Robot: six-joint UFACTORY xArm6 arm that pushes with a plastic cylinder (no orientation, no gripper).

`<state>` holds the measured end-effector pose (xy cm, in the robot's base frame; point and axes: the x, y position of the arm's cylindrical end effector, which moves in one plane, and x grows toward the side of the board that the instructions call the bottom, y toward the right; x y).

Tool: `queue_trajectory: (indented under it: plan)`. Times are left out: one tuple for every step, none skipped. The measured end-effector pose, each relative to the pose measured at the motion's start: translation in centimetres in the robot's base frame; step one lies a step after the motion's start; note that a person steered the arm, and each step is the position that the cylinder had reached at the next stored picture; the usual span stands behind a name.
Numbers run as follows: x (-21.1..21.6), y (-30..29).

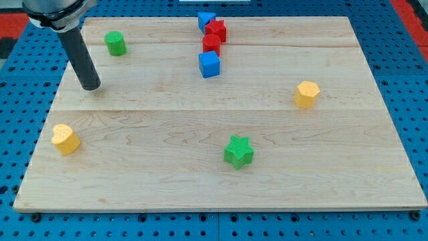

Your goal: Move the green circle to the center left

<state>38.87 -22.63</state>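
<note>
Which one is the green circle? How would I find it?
Look at the wooden board's top-left corner in the view. The green circle stands there alone, just up and right of my tip. Unlike the green star near the bottom, it is round and smooth.

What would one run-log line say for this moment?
my tip: below-left of green circle block, apart | green circle block: view's top left, wooden board | step: not yet pushed

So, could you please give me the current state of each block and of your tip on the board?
green circle: upright, top left, untouched
my tip: on the board, below-left of the green circle, apart
green star: alone, bottom centre
blue blocks and, red blocks and: clustered, top centre
yellow block: left edge
yellow block: right side
</note>
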Motion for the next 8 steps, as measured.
queue_trajectory:
  plan:
    - [-2.2, -0.4]
    - [-5.8, -1.8]
    - [-6.6, -1.8]
    - [-9.8, -3.0]
    - [-12.9, -3.5]
    - [-15.8, -2.3]
    - [-16.8, -0.9]
    - [-16.8, -0.4]
